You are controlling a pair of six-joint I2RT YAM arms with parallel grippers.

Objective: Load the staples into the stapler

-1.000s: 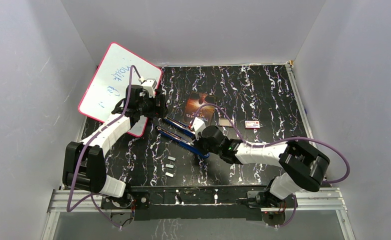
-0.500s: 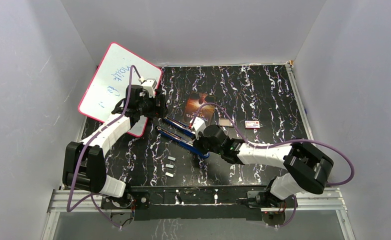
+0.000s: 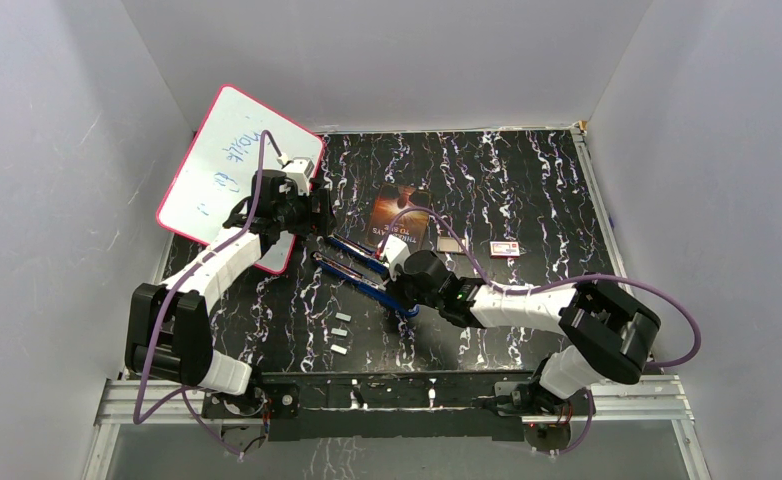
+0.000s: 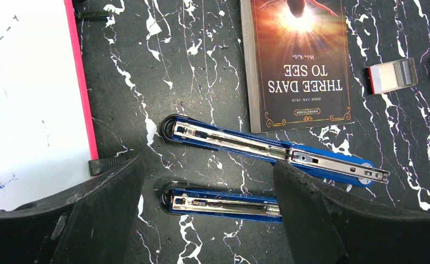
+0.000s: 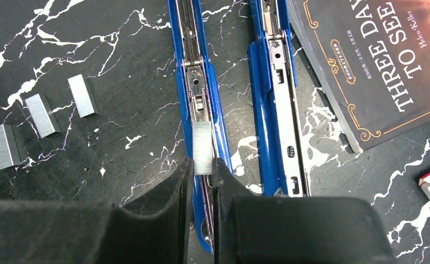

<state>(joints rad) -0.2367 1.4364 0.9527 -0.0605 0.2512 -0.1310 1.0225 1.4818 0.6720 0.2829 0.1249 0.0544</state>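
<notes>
A staple strip [image 5: 203, 147] is being pinched by its near end in the right gripper [image 5: 203, 165], jaws clenched on it, directly over the magazine channel of one of two blue staplers, which are lying folded open flat side by side. In the right wrist view the strip is being held roughly in line with the channel; whether it is already touching the rail cannot be told. Three loose staple strips [image 5: 42, 114] are lying on the table [image 5: 119, 44] just left of the stapler. The left gripper [image 4: 208, 170] is being held wide open and empty above the staplers' far ends, gripping nothing, next to the whiteboard [image 4: 26, 99]. A book [image 5: 378, 66] is lying just beside the other stapler, and a small red-and-white box [image 3: 505, 248] beyond that. Step judged: the strip is being seated in the magazine, loading not yet done. Risks being noted: a slight yaw could leave the strip riding on the channel wall instead of straddling the rail; too hard a pinch or push could snap the glued strip; since the stapler is not being braced, a sideways nudge could slide it; release above the rail could tip the strip onto the table.
</notes>
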